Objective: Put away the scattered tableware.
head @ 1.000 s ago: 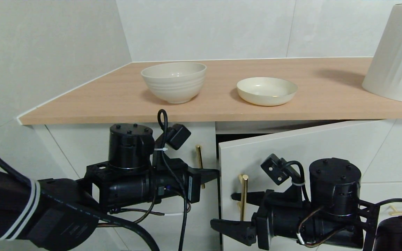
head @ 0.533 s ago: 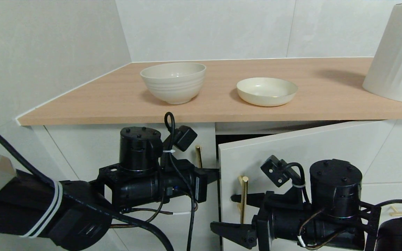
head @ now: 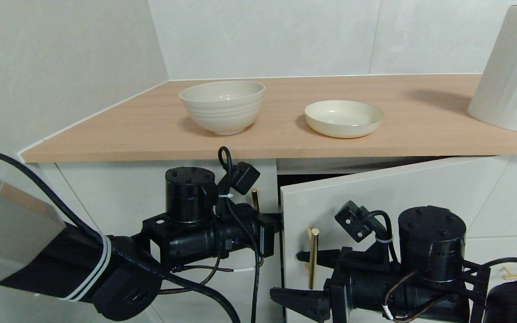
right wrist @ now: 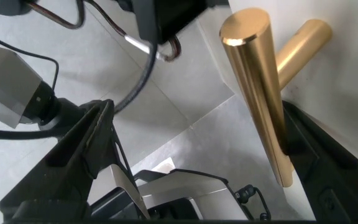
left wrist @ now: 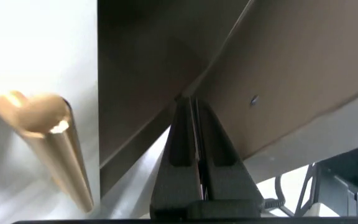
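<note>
A bowl sits on the counter up-left of the ajar cabinet door. The left gripper, fingers pressed together, pokes behind the door's free edge — the right gripper is spread either side of its handle. A shallow dish rests above the door. A hard pry could swing the door into the right gripper.

One bowl, one shallow dish, one lampshade, apparently three brass handles.
</note>
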